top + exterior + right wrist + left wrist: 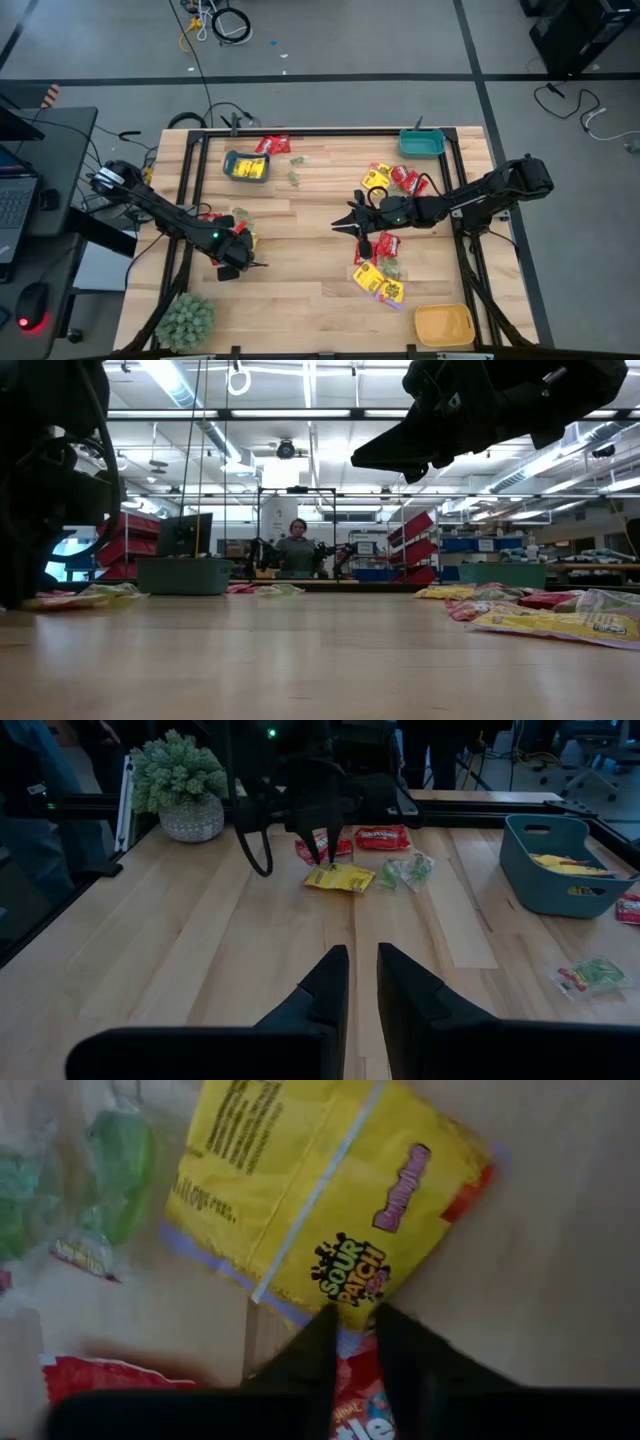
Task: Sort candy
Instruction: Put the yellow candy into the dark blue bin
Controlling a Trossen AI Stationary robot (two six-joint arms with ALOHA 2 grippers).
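Left wrist view: the left claw, narrowly parted and gripping nothing, hovers over a yellow packet lying near the plant, a light, crinkly, slippery pouch best pinched at its edge.

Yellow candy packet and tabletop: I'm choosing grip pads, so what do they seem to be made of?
The yellow candy packet looks like thin glossy plastic film: printed, slightly wrinkled, with a flat seam strip. The tabletop looks like light wood planks with a smooth, faintly shiny finish, showing grain and joint lines.
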